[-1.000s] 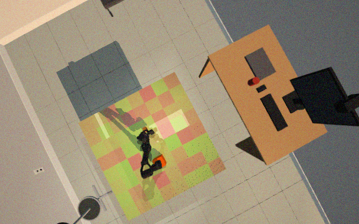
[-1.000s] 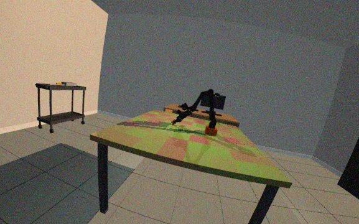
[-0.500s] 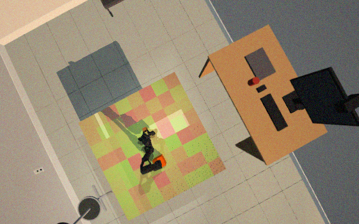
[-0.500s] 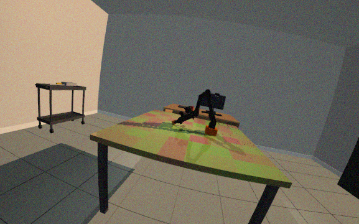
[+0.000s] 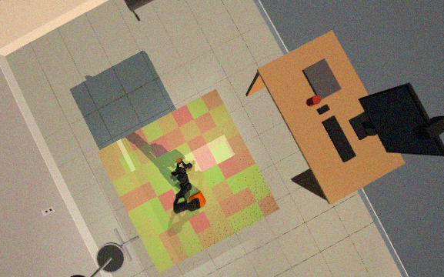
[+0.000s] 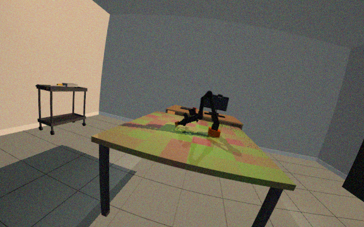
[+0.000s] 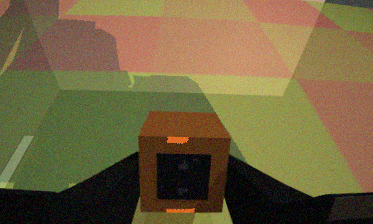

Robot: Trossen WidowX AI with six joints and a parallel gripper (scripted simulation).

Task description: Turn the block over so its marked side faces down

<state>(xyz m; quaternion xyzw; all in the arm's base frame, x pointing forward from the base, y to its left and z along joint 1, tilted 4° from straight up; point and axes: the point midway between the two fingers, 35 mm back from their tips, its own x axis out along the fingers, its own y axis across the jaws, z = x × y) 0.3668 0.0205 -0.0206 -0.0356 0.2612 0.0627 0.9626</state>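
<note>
From the wrist camera I see a small orange-brown cube with a dark square mark on one face [image 7: 184, 167], clamped between the two black fingers of my parallel-jaw gripper [image 7: 184, 195]. The marked face points back toward the camera, with thin bright orange strips at its top and bottom edges. The cube's plain top face is in shadow.

Below and beyond the cube lies the square table with a green, pink and tan checkered top [image 7: 297, 120], crossed by the arm's dark shadow.

In the exterior view, my black jointed arm [image 6: 204, 108] rises from an orange base [image 6: 214, 132] on the table and reaches down to the left, the gripper low over the surface; I cannot tell whether the cube touches it.

Off to the side stand a dark two-shelf wheeled cart [image 6: 40, 101] and a tan wooden desk [image 5: 295, 100].
</note>
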